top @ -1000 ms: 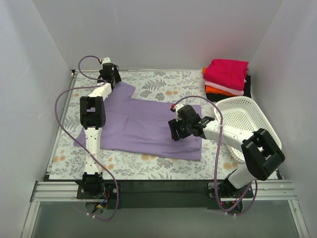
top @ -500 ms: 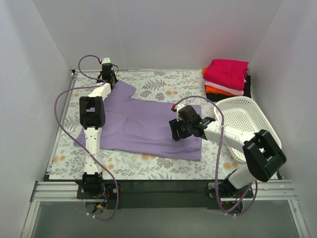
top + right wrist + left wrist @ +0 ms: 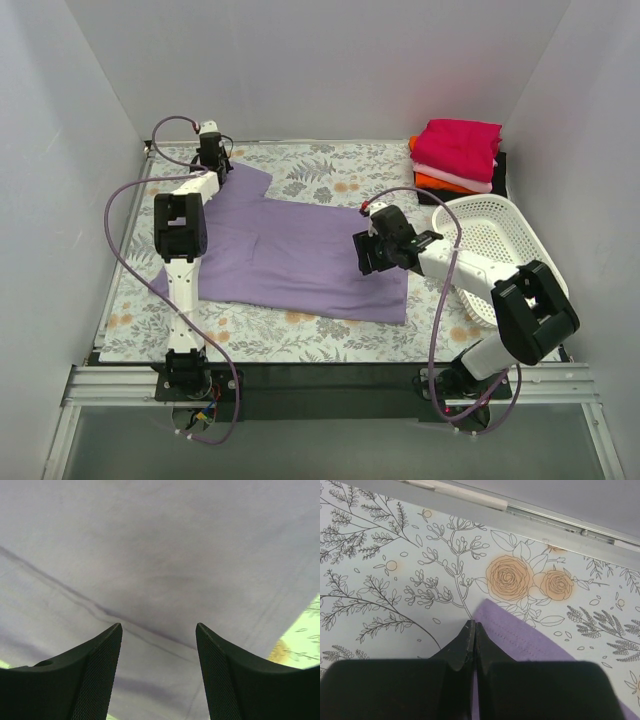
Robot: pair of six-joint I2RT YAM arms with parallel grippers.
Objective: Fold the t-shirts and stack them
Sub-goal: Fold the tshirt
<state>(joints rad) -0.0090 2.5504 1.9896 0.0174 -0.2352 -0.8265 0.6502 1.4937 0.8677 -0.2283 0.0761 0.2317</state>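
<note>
1. Since a second ago, the left gripper (image 3: 472, 627) has snapped shut and crept slightly farther from the white basket (image 3: 480, 200). The right gripper (image 3: 366, 256) has slid a little toward the basket.
2. Spread flat on the floral mat (image 3: 330, 165), the lavender t-shirt (image 3: 290, 250) has one end just beside the basket. The folded stack (image 3: 458, 150) sits just past the basket's far side.
3. At the sleeve corner farthest from the basket, the left gripper's jaws are pressed tight together. A sliver of purple shows between the fingers, so it looks to have pinched the hem.
4. Over the shirt's body, at the end nearest the basket, the right gripper hovers with its jaws standing apart and nothing between them.
5. I'd say the shirt is still being grasped and straightened, with the sleeve drawn slightly away from the basket.
   - The pinch sits at the very edge of the cloth, so I'd lift gently and check that the sleeve actually follows.
   - I'd keep it low and straighten it without dragging the rest of the shirt.
   - The right gripper could press or take the cloth at its own end to help straighten it.
</note>
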